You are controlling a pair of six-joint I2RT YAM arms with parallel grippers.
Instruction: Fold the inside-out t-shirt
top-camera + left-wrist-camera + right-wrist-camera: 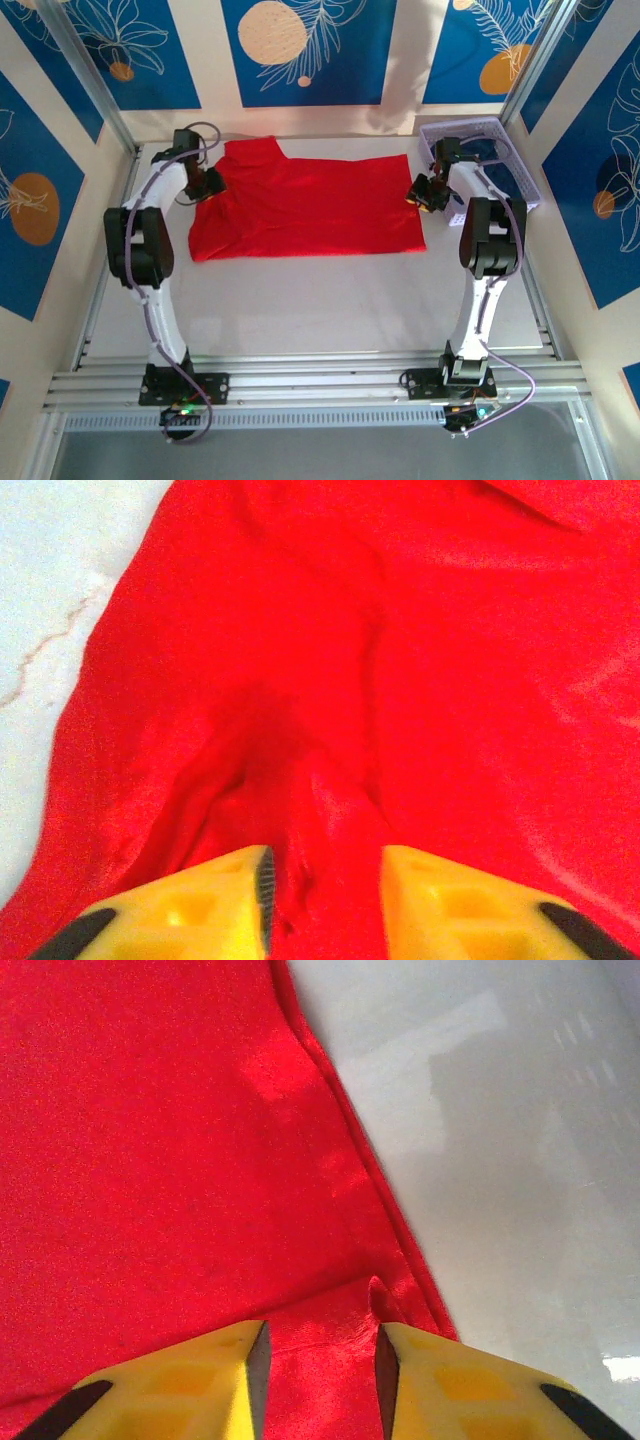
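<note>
The inside-out t-shirt (310, 210) lies spread on the table as a bright red, plain sheet, with a sleeve pointing to the far left. My left gripper (212, 183) is at its left edge. In the left wrist view the yellow fingers (200, 905) of the left gripper (325, 880) stand apart over a raised ridge of red cloth (300, 810). My right gripper (420, 193) is at the shirt's right edge. In the right wrist view the right gripper (322, 1350) is open, with a small pinched crease of the hem (385, 1300) lying between its fingers.
A lavender plastic basket (520, 165) stands at the back right, just beyond the right arm. The pale table (300, 300) stretches bare from the shirt to the arm bases. Metal frame posts and patterned walls close in the sides.
</note>
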